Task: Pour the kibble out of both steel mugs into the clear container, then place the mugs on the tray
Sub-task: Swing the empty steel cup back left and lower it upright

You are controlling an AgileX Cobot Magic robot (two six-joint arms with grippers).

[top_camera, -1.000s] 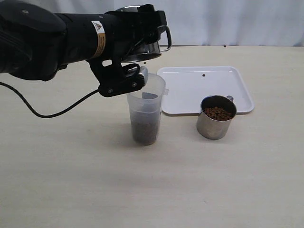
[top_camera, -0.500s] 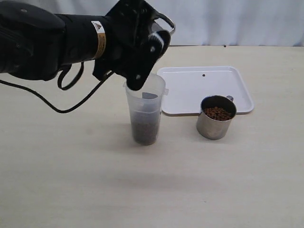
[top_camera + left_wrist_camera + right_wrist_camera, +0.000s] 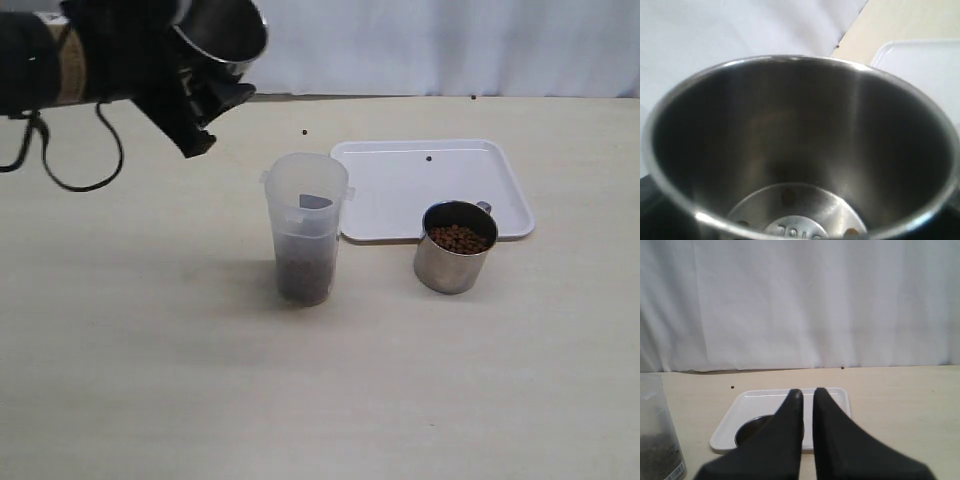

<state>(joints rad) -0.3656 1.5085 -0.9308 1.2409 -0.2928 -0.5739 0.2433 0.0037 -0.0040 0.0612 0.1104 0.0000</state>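
The beige tabletop (image 3: 150, 380) has a white curtain (image 3: 450, 45) behind it. The right gripper (image 3: 807, 396) has its jaws together and holds nothing. The left gripper (image 3: 205, 92) is clamped on an almost empty steel mug (image 3: 225, 28), raised over the far left. At the middle, the clear container (image 3: 306, 200) holds kibble (image 3: 304, 275). A second mug (image 3: 455, 250), with kibble inside, stands just beside the near edge of the tray (image 3: 400, 190).
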